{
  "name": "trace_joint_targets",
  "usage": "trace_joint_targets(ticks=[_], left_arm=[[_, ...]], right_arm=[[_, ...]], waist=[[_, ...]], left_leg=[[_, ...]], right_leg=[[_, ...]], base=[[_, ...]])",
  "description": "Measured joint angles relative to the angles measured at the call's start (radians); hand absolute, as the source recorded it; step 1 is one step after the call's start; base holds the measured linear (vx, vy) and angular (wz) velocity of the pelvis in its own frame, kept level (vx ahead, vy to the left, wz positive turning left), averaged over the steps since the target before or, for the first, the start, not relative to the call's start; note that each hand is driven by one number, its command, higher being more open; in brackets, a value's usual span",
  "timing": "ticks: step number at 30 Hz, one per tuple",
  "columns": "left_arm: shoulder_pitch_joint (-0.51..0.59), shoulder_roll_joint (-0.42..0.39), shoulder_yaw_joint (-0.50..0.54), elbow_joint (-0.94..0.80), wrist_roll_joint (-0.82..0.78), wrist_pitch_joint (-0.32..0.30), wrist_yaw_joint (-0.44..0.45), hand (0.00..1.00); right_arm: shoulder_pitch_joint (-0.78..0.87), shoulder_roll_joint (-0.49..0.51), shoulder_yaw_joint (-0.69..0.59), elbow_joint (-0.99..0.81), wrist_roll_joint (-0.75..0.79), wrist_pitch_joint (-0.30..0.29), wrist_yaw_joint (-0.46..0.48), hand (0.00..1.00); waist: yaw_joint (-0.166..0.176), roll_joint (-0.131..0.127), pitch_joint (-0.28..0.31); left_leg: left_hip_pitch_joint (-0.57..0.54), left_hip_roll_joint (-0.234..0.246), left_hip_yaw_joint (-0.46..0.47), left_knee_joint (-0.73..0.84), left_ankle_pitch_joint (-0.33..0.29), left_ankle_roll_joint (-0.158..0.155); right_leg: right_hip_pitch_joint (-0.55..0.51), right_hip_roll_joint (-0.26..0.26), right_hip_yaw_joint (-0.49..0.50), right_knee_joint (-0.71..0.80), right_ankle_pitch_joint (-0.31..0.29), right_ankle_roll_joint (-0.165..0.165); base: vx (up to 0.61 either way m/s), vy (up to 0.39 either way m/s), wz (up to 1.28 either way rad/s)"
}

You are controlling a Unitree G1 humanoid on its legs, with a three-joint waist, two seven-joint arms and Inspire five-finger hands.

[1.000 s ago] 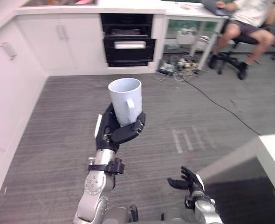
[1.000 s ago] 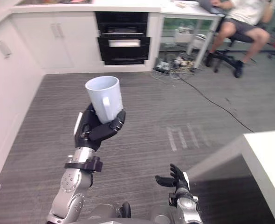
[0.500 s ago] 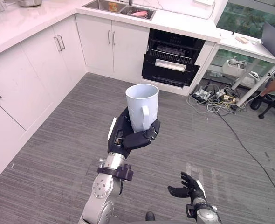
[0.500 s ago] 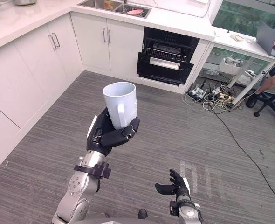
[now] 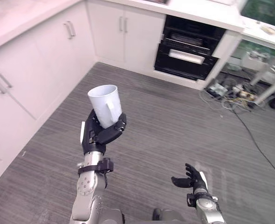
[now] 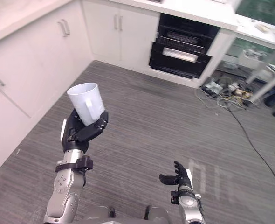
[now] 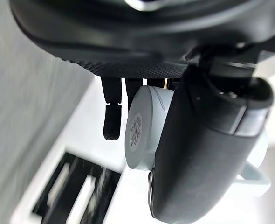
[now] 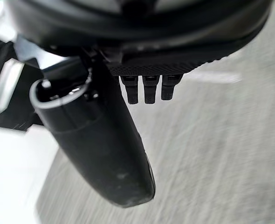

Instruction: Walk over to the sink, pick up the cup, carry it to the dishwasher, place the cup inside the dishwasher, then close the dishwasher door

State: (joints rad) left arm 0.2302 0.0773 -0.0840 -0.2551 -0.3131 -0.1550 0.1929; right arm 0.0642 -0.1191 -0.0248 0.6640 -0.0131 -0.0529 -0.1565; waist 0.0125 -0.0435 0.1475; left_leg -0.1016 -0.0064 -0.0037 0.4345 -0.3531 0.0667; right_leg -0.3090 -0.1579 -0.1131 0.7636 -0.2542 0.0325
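Left of centre, the left hand (image 5: 101, 134) is gripping the white cup (image 5: 104, 104) upright, fingers curled round it, so pickup's done I'd say, while the right hand (image 5: 190, 179) is hanging open and empty and the dishwasher (image 5: 189, 50) at upper right is sitting well off, placing and door-closing left.

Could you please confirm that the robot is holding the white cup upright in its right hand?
Not quite: the cup is upright, but it is the left hand that holds it, as the left eye view shows. The right hand hangs low, open and empty.
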Motion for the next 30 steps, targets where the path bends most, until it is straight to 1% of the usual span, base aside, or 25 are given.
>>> trace_joint_targets(ticks=[3,5,6,7,8,9,10,11,12,13,14,15,17,18,19,21,22,23,24,25,26,27,28,29,30], left_arm=[[-0.003,0.018,-0.012,-0.015,0.0,-0.004,0.002,0.3],[-0.019,0.018,-0.028,-0.012,0.0,-0.004,0.002,0.3],[-0.037,0.018,-0.041,-0.005,0.0,-0.004,0.002,0.3],[-0.054,0.016,-0.052,0.004,0.001,-0.005,-0.001,0.3],[-0.062,0.014,-0.059,0.008,0.003,-0.005,-0.003,0.3],[-0.083,-0.008,-0.082,0.05,0.02,-0.004,-0.009,0.3],[-0.087,-0.027,-0.089,0.058,0.02,0.005,-0.009,0.3],[-0.088,-0.047,-0.103,0.072,0.02,0.012,-0.016,0.3],[-0.074,-0.068,-0.113,0.079,0.02,0.021,-0.027,0.3],[-0.044,-0.079,-0.114,0.074,0.02,0.02,-0.042,0.3],[-0.033,-0.082,-0.116,0.067,0.02,0.019,-0.047,0.3],[-0.031,-0.078,-0.122,0.057,0.019,0.017,-0.058,0.3],[-0.037,-0.076,-0.121,0.052,0.017,0.018,-0.077,0.3],[-0.037,-0.077,-0.121,0.052,0.017,0.018,-0.078,0.3],[-0.036,-0.076,-0.121,0.053,0.017,0.018,-0.078,0.3],[-0.039,-0.067,-0.118,0.053,0.017,0.017,-0.079,0.3],[-0.042,-0.057,-0.12,0.052,0.018,0.017,-0.079,0.3],[-0.042,-0.054,-0.121,0.052,0.02,0.017,-0.079,0.3],[-0.044,-0.053,-0.122,0.053,0.02,0.017,-0.079,0.3],[-0.047,-0.034,-0.124,0.054,0.02,0.018,-0.07,0.3],[-0.057,-0.024,-0.123,0.054,0.021,0.019,-0.062,0.3],[-0.057,-0.021,-0.126,0.054,0.021,0.021,-0.062,0.3],[-0.053,-0.004,-0.139,0.053,0.021,0.021,-0.058,0.3],[-0.054,0.009,-0.144,0.053,0.021,0.021,-0.058,0.3],[-0.053,0.048,-0.15,0.053,0.021,0.025,-0.056,0.3]], right_arm=[[-0.003,0.006,0.028,-0.014,-0.012,-0.003,0.006,0.9],[-0.003,0.003,0.028,-0.016,-0.012,-0.003,0.006,0.9],[-0.002,0.0,0.027,-0.019,-0.012,-0.003,0.006,0.9],[0.0,-0.005,0.027,-0.027,-0.012,0.0,0.007,0.9],[0.002,-0.008,0.027,-0.036,-0.012,0.001,0.007,0.9],[0.003,-0.033,0.025,-0.048,-0.015,0.004,0.01,0.9],[-0.004,-0.039,0.021,-0.055,-0.02,0.007,0.013,0.9],[-0.002,-0.039,0.011,-0.074,-0.022,0.009,0.02,0.9],[0.028,-0.037,0.015,-0.12,-0.024,0.013,0.029,0.9],[0.063,-0.035,0.032,-0.185,-0.025,0.012,0.028,0.9],[0.079,-0.03,0.036,-0.212,-0.025,0.006,0.025,0.9],[0.085,-0.014,0.033,-0.239,-0.02,-0.001,0.014,0.9],[0.07,-0.006,0.032,-0.247,-0.016,-0.009,-0.005,0.9],[0.064,-0.007,0.032,-0.245,-0.015,-0.009,-0.006,0.9],[0.056,-0.009,0.03,-0.233,-0.01,-0.009,-0.007,0.9],[0.039,-0.006,0.032,-0.193,-0.009,-0.009,-0.006,0.9],[0.026,-0.007,0.032,-0.161,-0.007,-0.009,-0.007,0.9],[0.017,-0.015,0.032,-0.133,-0.007,-0.009,-0.007,0.9],[0.013,-0.014,0.033,-0.118,-0.007,-0.009,-0.006,0.9],[0.01,0.003,0.033,-0.09,-0.007,-0.007,-0.006,0.9],[0.013,0.013,0.033,-0.086,-0.005,-0.003,-0.006,0.9],[0.017,0.014,0.033,-0.087,-0.005,-0.002,-0.006,0.9],[0.021,0.018,0.033,-0.09,-0.005,-0.002,-0.006,0.9],[0.019,0.023,0.033,-0.093,-0.005,-0.002,-0.006,0.9],[-0.004,0.047,0.033,-0.095,-0.005,-0.002,-0.006,0.9]], waist=[[-0.01,-0.003,0.003],[-0.027,0.006,0.009],[-0.044,0.012,0.014],[-0.069,0.013,0.015],[-0.079,0.012,0.014],[-0.084,0.067,0.024],[-0.084,0.09,0.027],[-0.083,0.107,0.034],[-0.082,0.118,0.041],[-0.064,0.117,0.043],[-0.056,0.12,0.041],[-0.049,0.117,0.041],[-0.02,0.101,0.042],[-0.01,0.101,0.042],[0.003,0.099,0.043],[0.018,0.069,0.058],[0.023,0.061,0.059],[0.024,0.071,0.053],[0.026,0.074,0.052],[0.028,0.057,0.049],[0.016,0.036,0.052],[0.016,0.035,0.051],[0.016,0.028,0.047],[0.017,0.021,0.046],[0.013,-0.007,0.051]], left_leg=[[0.051,0.006,-0.08,-0.03,-0.038,0.005],[0.103,0.016,-0.134,-0.066,-0.064,0.006],[0.154,0.025,-0.176,-0.109,-0.073,0.0],[0.211,0.031,-0.218,-0.147,-0.08,-0.026],[0.237,0.037,-0.238,-0.156,-0.091,-0.045],[0.268,0.081,-0.26,-0.116,-0.107,-0.072],[0.251,0.106,-0.254,-0.066,-0.088,-0.107],[0.222,0.109,-0.237,0.049,-0.037,-0.188],[0.169,0.123,-0.2,0.249,0.104,-0.255],[0.106,0.157,-0.131,0.453,0.335,-0.249],[0.066,0.184,-0.097,0.552,0.335,-0.233],[-0.043,0.221,-0.042,0.706,0.262,-0.186],[-0.208,0.245,0.061,0.754,0.154,-0.103],[-0.246,0.248,0.083,0.735,0.128,-0.095],[-0.302,0.245,0.103,0.645,0.086,-0.101],[-0.331,0.185,0.088,0.385,0.074,-0.108],[-0.346,0.134,0.034,0.183,0.119,-0.115],[-0.349,0.107,-0.03,-0.031,0.198,-0.136],[-0.346,0.103,-0.046,-0.077,0.305,-0.16],[-0.329,0.08,-0.039,-0.044,0.407,-0.125],[-0.353,0.074,-0.023,0.052,0.332,-0.097],[-0.36,0.079,-0.009,0.098,0.294,-0.087],[-0.352,0.089,0.021,0.16,0.217,-0.074],[-0.336,0.091,0.04,0.173,0.187,-0.066],[-0.252,0.09,0.102,0.155,0.133,-0.044]], right_leg=[[-0.084,0.067,-0.008,-0.109,-0.017,0.005],[-0.138,0.103,-0.008,-0.248,0.041,0.029],[-0.155,0.114,-0.003,-0.419,0.138,0.034],[-0.171,0.114,0.005,-0.543,0.254,0.052],[-0.172,0.113,0.014,-0.575,0.309,0.046],[-0.146,0.141,0.005,-0.548,0.423,0.005],[-0.139,0.148,-0.02,-0.513,0.405,-0.013],[-0.13,0.156,-0.047,-0.442,0.342,-0.043],[-0.057,0.176,-0.071,-0.412,0.261,-0.054],[0.042,0.197,-0.06,-0.439,0.211,-0.069],[0.094,0.212,-0.055,-0.467,0.196,-0.074],[0.182,0.234,-0.053,-0.53,0.183,-0.089],[0.304,0.237,-0.014,-0.636,0.18,-0.094],[0.335,0.235,-0.003,-0.662,0.179,-0.095],[0.397,0.229,0.011,-0.705,0.176,-0.097],[0.479,0.19,0.04,-0.718,0.126,-0.081],[0.511,0.16,0.061,-0.712,0.08,-0.056],[0.537,0.149,0.087,-0.711,0.038,-0.03],[0.551,0.144,0.105,-0.709,0.014,-0.014],[0.573,0.119,0.138,-0.692,-0.014,-0.001],[0.558,0.091,0.161,-0.63,-0.024,0.003],[0.54,0.088,0.183,-0.584,-0.024,0.003],[0.491,0.082,0.203,-0.45,-0.023,0.005],[0.456,0.078,0.197,-0.365,-0.018,0.017],[0.336,0.025,0.157,-0.083,0.044,0.117]], base=[[0.36,0.005,0.67],[0.51,-0.086,0.89],[0.62,-0.178,1.12],[0.65,-0.216,1.17],[0.83,-0.342,1.15],[0.7,-0.278,0.7],[0.81,-0.311,0.61],[0.67,-0.253,0.36],[0.83,-0.314,0.25],[0.72,-0.253,0.06],[0.7,-0.195,-0.14],[0.53,-0.133,-0.1],[0.69,-0.145,-0.25],[0.72,-0.077,-0.43],[0.59,0.03,-0.37],[0.58,0.098,-0.34],[0.56,0.198,-0.47],[0.56,0.232,-0.56],[0.56,0.278,-0.68],[0.57,0.288,-0.49],[0.59,0.289,-0.43],[0.6,0.286,-0.42],[0.61,0.285,-0.53],[0.7,0.322,-0.95],[0.65,0.282,-0.89]])
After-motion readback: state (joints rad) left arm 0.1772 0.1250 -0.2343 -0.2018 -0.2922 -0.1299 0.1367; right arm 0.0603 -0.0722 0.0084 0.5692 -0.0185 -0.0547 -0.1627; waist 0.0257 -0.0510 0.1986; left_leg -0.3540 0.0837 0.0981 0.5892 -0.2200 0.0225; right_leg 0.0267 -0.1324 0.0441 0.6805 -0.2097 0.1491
